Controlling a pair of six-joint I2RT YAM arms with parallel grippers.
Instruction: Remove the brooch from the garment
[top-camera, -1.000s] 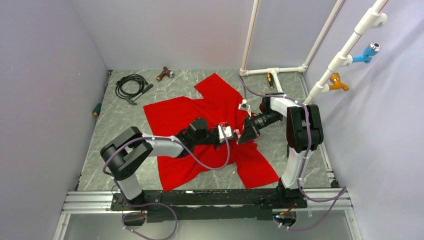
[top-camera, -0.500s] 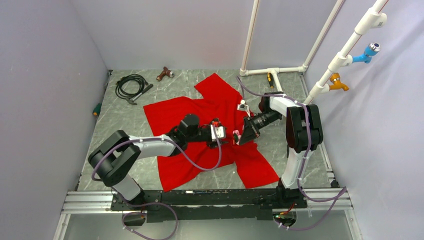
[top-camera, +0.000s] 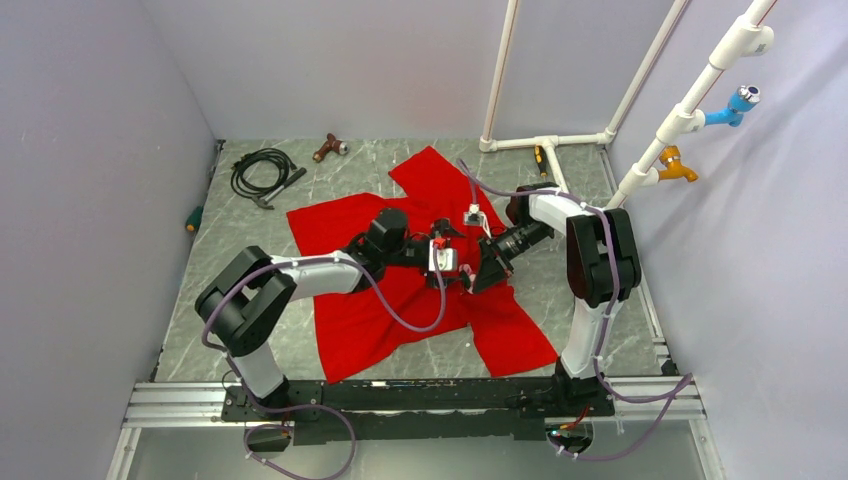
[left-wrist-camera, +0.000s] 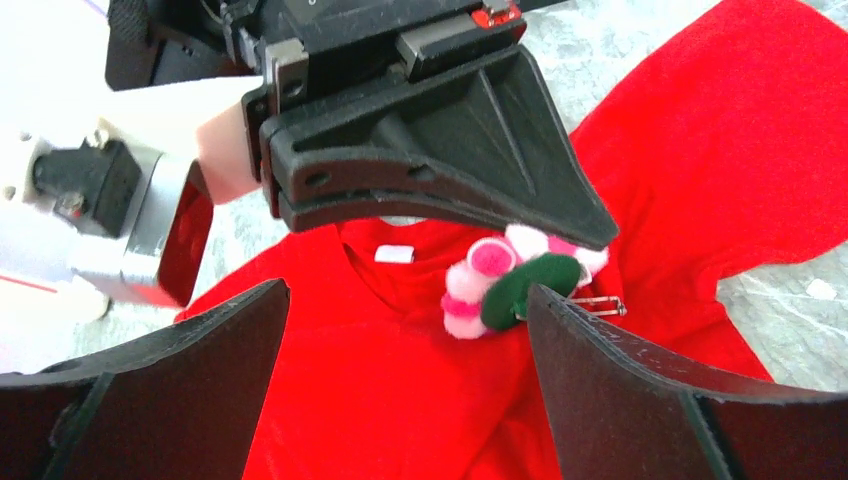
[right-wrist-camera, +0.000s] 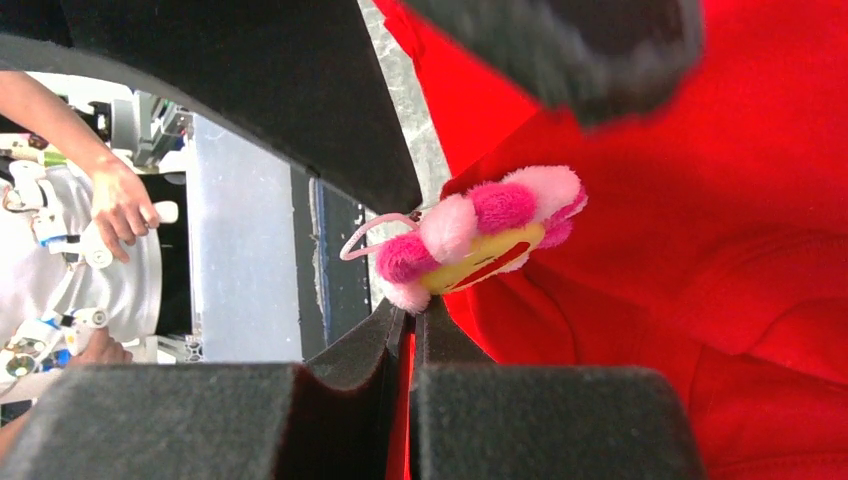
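The garment (top-camera: 350, 235), a bright red T-shirt, lies spread on the marble table with its white neck label (left-wrist-camera: 394, 254) showing. The brooch (left-wrist-camera: 520, 285), a fuzzy flower with pink and white petals, a green back and a metal pin, hangs just above the shirt near the collar. My right gripper (right-wrist-camera: 412, 320) is shut on the brooch's (right-wrist-camera: 480, 235) lower edge, and the yellow centre faces that camera. My left gripper (left-wrist-camera: 405, 340) stands open just in front of it, with the brooch beside its right finger (left-wrist-camera: 640, 390) and nothing between the jaws. Both grippers meet over the shirt's middle (top-camera: 470, 268).
A coiled black cable (top-camera: 262, 172), a brown tool (top-camera: 328, 147) and a green-handled tool (top-camera: 194, 218) lie at the back left. White pipes (top-camera: 545, 143) with a yellow-handled screwdriver (top-camera: 540, 157) stand at the back right. A person's hand (right-wrist-camera: 120, 200) shows beyond the table.
My left gripper has opened wide, letting go at the brooch, drawn back a little, then shifted toward the collar. The right gripper stays shut on the brooch and has edged left.
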